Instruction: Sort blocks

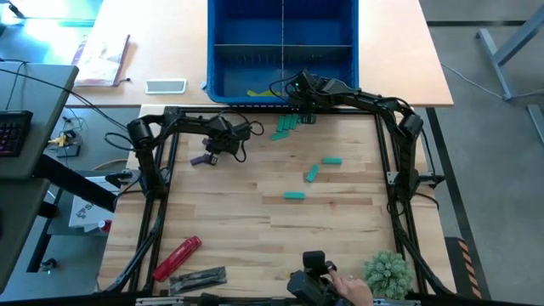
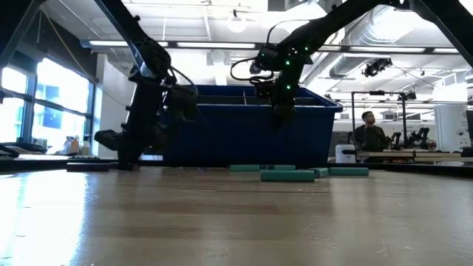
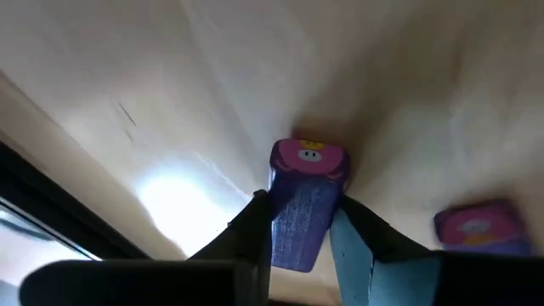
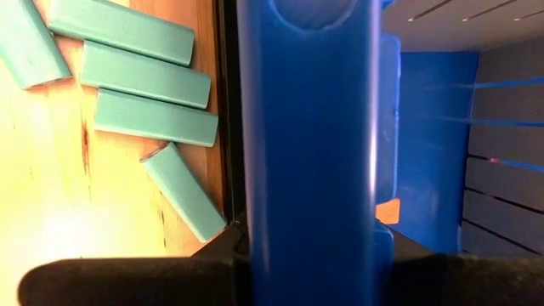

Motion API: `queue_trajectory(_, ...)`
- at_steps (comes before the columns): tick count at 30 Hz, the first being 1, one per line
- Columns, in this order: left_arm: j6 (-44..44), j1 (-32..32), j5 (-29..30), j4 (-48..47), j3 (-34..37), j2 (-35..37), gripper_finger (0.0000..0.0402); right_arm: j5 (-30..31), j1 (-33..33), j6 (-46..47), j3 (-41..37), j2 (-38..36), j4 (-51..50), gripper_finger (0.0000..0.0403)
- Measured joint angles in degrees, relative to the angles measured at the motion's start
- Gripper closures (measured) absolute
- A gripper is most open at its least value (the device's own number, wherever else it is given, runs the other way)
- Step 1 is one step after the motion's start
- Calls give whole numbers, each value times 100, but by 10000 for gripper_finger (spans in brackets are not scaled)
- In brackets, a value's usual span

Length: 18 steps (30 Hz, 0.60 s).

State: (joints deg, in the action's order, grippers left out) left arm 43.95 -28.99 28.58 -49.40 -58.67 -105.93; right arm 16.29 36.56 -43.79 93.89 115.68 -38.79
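My left gripper (image 3: 299, 242) is low over the table's left part and shut on a purple block (image 3: 299, 208) with a pink picture on its far end. A second purple block (image 3: 476, 228) lies beside it on the wood. Another view shows a purple block (image 1: 201, 160) next to that gripper (image 1: 218, 151). My right gripper (image 1: 306, 106) is at the blue bin (image 1: 282, 47) and shut on its near wall. Several teal blocks (image 4: 149, 76) lie flat on the table just outside that wall, and others (image 1: 312, 173) lie mid-table. A yellow-green block (image 1: 257, 92) lies in the bin. My left gripper pinches the purple block's two long sides (image 3: 289, 229) between its two fingers, at the near end. The fingers slant down from above and lie along the block. Whether the block is still on the wood I cannot tell. My right gripper straddles the rim of the bin's near wall (image 4: 306, 153), one finger (image 4: 223, 246) on the table side and the other on the bin's inner side. It comes slanting down from above. The bin stands on the table.
A red cylindrical tool (image 1: 177, 257) and a flat grey mat (image 1: 200, 277) lie at the near left. A green plant (image 1: 389, 272) and a person's hand (image 1: 344, 287) with a dark device are at the near edge. A person (image 2: 367, 133) sits in the room behind.
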Motion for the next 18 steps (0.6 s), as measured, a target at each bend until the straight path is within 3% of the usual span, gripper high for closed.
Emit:
queue_trajectory(5,-60,370,-272,102,-63,686,347,-2,0,-4,0,0,2,343)
queue_trajectory(9,-43,713,-678,728,-103,1443,347,-13,4,-4,0,0,2,343)
queue_trajectory(13,-74,844,-1428,2139,-107,2175,347,-15,4,-7,0,0,2,343)
queue_trajectory(18,-339,452,-1905,4648,-118,2663,347,-15,-14,-4,0,0,4,343)
